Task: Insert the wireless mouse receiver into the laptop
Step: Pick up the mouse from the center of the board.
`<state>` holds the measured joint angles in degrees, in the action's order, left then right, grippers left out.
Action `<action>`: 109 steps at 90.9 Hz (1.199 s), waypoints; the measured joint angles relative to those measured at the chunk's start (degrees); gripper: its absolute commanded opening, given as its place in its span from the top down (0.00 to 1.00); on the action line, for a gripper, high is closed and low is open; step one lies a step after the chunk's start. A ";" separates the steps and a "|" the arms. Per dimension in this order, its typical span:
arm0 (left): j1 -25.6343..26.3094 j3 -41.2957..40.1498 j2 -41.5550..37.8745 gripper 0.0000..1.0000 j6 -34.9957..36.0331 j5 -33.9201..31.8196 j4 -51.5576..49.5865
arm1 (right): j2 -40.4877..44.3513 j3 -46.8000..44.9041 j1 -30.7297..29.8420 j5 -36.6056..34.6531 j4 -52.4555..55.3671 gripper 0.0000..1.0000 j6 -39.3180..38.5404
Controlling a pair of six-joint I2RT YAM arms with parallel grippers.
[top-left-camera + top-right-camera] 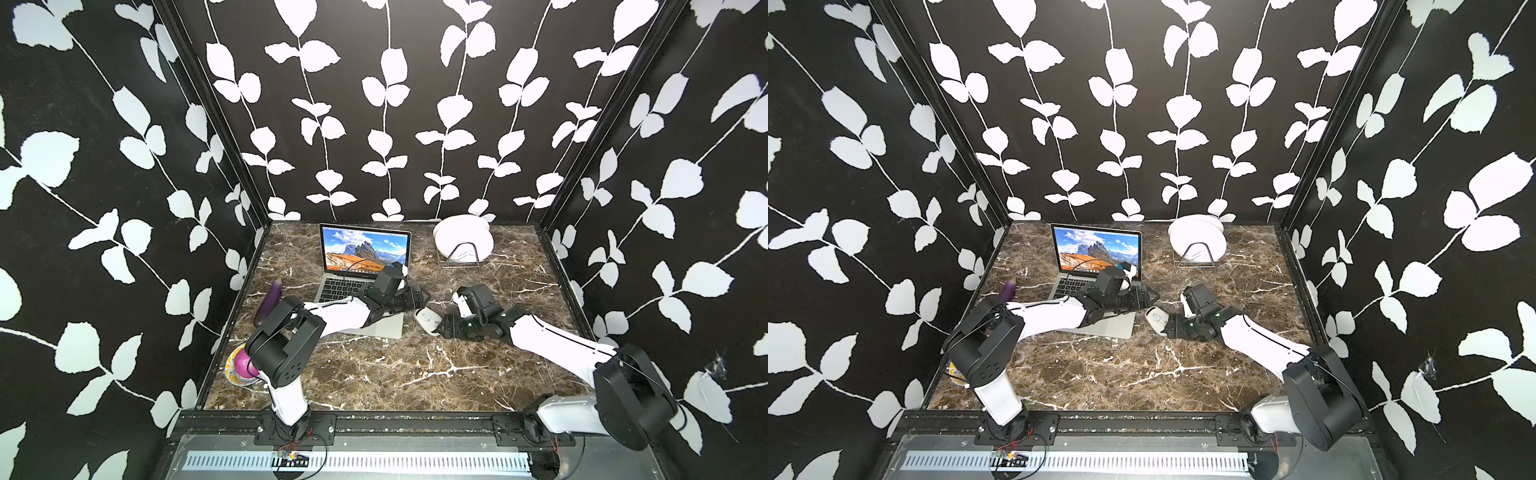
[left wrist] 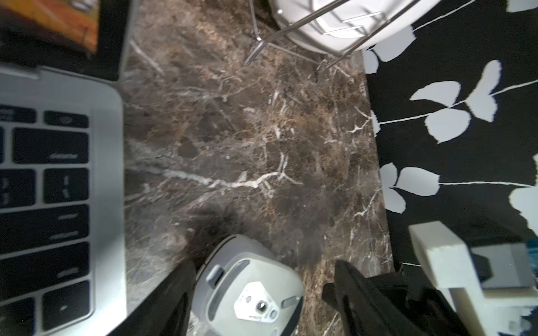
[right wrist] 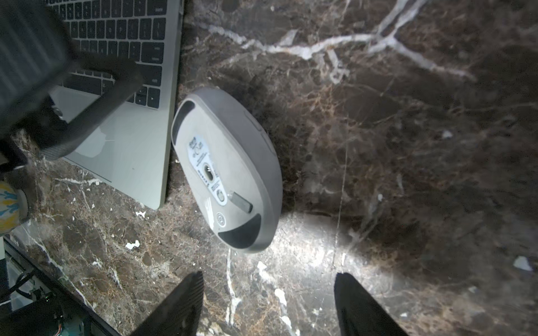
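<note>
Desk (image 1: 374, 374): brown marble with white veins; enclosed on three sides by black panels printed with white leaves.
Laptop (image 1: 365, 249): silver, black keys, lid open; set at the rear left of the desk, with orange-and-blue mountain wallpaper on the screen.
Left arm (image 1: 340, 318): laid across the laptop's trackpad and keyboard, reaching past the laptop's right edge.
Right arm (image 1: 552, 336): stretched low over the desk from the right, toward the laptop.
Plates (image 1: 461, 239): white, upright in a wire rack (image 1: 459, 262) at the rear of the desk, to the right of the laptop.
Left tool (image 2: 262, 270): fingers spread, pinching nothing; placed over one end of the mouse, one finger on each side, with a clear gap at one finger.
Right tool (image 3: 267, 276): fingers spread, empty; aimed at the mouse, stopped just short of it.
Wireless mouse (image 3: 227, 171): pale oval, on the desk with its underside up; just beside the laptop's right edge near the front corner, between the two tools; contact with the laptop cannot be told.
Receiver (image 3: 240, 202): small grey metal piece seated in the upturned underside of the mouse.
</note>
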<state>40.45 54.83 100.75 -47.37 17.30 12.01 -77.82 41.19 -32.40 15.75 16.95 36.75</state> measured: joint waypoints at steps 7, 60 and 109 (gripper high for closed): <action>-0.94 -0.24 0.39 0.24 0.61 0.50 -0.94 | -0.79 0.00 -0.15 0.28 -1.64 0.27 0.55; -1.51 -7.06 4.33 0.30 -3.26 7.19 9.64 | -13.57 1.01 3.02 4.83 -17.84 0.26 2.56; -2.25 -7.45 7.19 0.37 -7.17 8.39 16.94 | -20.26 1.01 3.63 12.61 -32.00 0.58 6.43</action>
<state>38.20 47.37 107.94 -54.54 25.69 28.95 -98.08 42.19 -28.77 28.36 -15.05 43.18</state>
